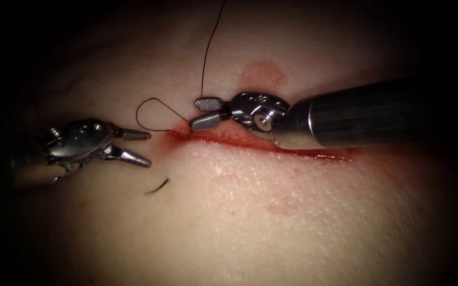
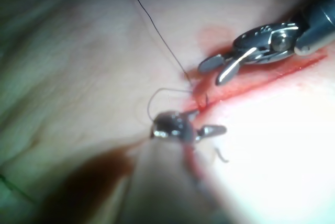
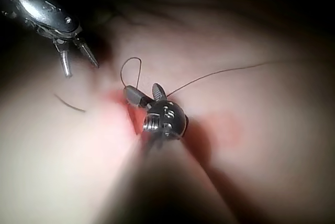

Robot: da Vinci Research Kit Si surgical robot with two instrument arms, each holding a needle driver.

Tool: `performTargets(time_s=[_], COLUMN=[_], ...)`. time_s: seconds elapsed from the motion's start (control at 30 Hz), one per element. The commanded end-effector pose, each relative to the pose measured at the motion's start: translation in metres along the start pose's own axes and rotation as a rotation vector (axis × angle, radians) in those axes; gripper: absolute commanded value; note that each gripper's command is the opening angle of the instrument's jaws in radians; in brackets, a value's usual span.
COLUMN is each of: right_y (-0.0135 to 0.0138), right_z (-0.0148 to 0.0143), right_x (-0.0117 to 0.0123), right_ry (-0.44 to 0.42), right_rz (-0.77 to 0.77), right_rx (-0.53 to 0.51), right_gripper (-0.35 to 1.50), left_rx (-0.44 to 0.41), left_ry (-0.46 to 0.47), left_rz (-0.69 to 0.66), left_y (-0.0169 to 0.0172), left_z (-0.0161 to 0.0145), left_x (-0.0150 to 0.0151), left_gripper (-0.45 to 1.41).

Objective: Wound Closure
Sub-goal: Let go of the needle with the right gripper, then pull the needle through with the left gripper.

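The cut runs across the tissue, lined with red fluid. My right tool hovers over the cut's left end with its jaws open and holds nothing. Dark thread drops from above to those jaws and forms a small loop that ends at the cut's left end. My left tool sits left of the cut, jaws open and empty. A short dark curved piece lies on the near tissue below it; I cannot tell whether it is needle or thread end.
A faint reddish stain marks the tissue beyond the cut, above the right tool's wrist. The right tool's thick dark shaft lies over the cut's right half.
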Motion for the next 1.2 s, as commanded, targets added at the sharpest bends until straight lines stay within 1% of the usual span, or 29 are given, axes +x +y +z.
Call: performTargets(time_s=[0.03,0.07,0.13,0.17,0.23,0.27,0.3,0.33,0.53,0.57,0.6,0.63,0.67,0.7,0.73,0.8,0.83,0.87,0.9,0.97,1.03,1.1,1.13,1.17,1.2], right_y=[0.0004,0.0001,-0.0008,-0.0008,-0.0018,-0.0033,-0.0041,-0.0058,-0.0102,-0.0102,-0.0107,-0.0116,-0.0116,-0.0118,-0.0118,-0.0119,-0.0118,-0.0117,-0.0117,-0.0115,-0.0114,-0.0113,-0.0113,-0.0113,-0.0112], right_z=[0.0,-0.0005,-0.0009,-0.0009,-0.0011,-0.0014,-0.0014,-0.0016,-0.0023,-0.0023,-0.0024,-0.0029,-0.0029,-0.0033,-0.0033,-0.0036,-0.0037,-0.0038,-0.0038,-0.0039,-0.004,-0.0041,-0.0041,-0.0042,-0.0043], right_x=[-0.0005,-0.0007,-0.001,-0.001,-0.0012,-0.0015,-0.0015,-0.0016,-0.0009,-0.0009,-0.0007,-0.0003,-0.0003,-0.0002,-0.0002,-0.0002,-0.0003,-0.0003,-0.0003,-0.0004,-0.0004,-0.0003,-0.0003,-0.0003,-0.0002], right_ry=[-0.008,-0.045,-0.096,-0.096,-0.118,-0.124,-0.124,-0.122,-0.123,-0.123,-0.122,-0.121,-0.121,-0.123,-0.123,-0.122,-0.119,-0.119,-0.119,-0.111,-0.111,-0.109,-0.109,-0.109,-0.109], right_rz=[-0.021,-0.051,-0.064,-0.064,-0.073,-0.094,-0.1,-0.137,-0.219,-0.219,-0.226,-0.256,-0.256,-0.263,-0.263,-0.276,-0.276,-0.276,-0.276,-0.275,-0.274,-0.272,-0.272,-0.271,-0.27], right_rx=[-0.039,-0.074,-0.059,-0.059,-0.047,-0.022,-0.012,-0.002,0.024,0.024,0.027,0.028,0.028,0.034,0.034,0.036,0.037,0.04,0.04,0.039,0.04,0.04,0.04,0.041,0.039], right_gripper=[1.45,1.46,1.46,1.46,1.46,1.46,1.46,1.46,1.45,1.45,1.45,1.43,1.43,1.43,1.43,1.43,1.43,1.43,1.43,1.43,1.43,1.43,1.43,1.43,1.41], left_rx=[-0.003,-0.004,-0.005,-0.005,-0.003,0.019,0.028,0.037,0.053,0.053,0.055,0.06,0.06,0.052,0.052,0.037,0.038,0.032,0.032,-0.006,-0.017,-0.061,-0.061,-0.089,-0.122], left_ry=[0.0,0.0,-0.001,-0.001,-0.001,-0.002,-0.002,-0.003,-0.001,-0.001,0.005,0.02,0.02,0.024,0.024,0.021,0.018,0.018,0.018,0.023,0.025,0.031,0.031,0.036,0.051], left_rz=[0.0,0.001,0.001,0.001,0.001,0.001,0.0,0.003,0.072,0.072,0.089,0.144,0.144,0.214,0.214,0.337,0.433,0.473,0.473,0.513,0.518,0.54,0.54,0.551,0.559], left_y=[-0.0004,-0.0004,-0.0005,-0.0005,-0.0006,-0.0008,-0.001,-0.0013,-0.0017,-0.0017,-0.0017,-0.0014,-0.0014,-0.0011,-0.0011,-0.0008,-0.0006,-0.0004,-0.0004,0.0,0.0002,0.0006,0.0006,0.0009,0.001], left_z=[0.0006,0.0006,0.0005,0.0005,0.0004,0.0003,0.0002,0.0002,0.0002,0.0002,0.0003,0.0004,0.0004,0.0006,0.0006,0.0007,0.0009,0.001,0.001,0.0015,0.0016,0.0021,0.0021,0.0023,0.0024], left_x=[-0.0003,-0.0004,-0.0004,-0.0004,-0.0005,-0.0006,-0.0007,-0.0009,-0.0014,-0.0014,-0.0014,-0.0018,-0.0018,-0.0023,-0.0023,-0.0032,-0.0038,-0.0041,-0.0041,-0.0052,-0.0055,-0.0064,-0.0064,-0.0068,-0.0069], left_gripper=[0.29,0.29,0.28,0.28,0.27,0.26,0.26,0.25,0.23,0.23,0.23,0.21,0.21,0.17,0.17,0.1,0.08,0.08,0.08,0.09,0.1,0.26,0.26,0.31,0.32])
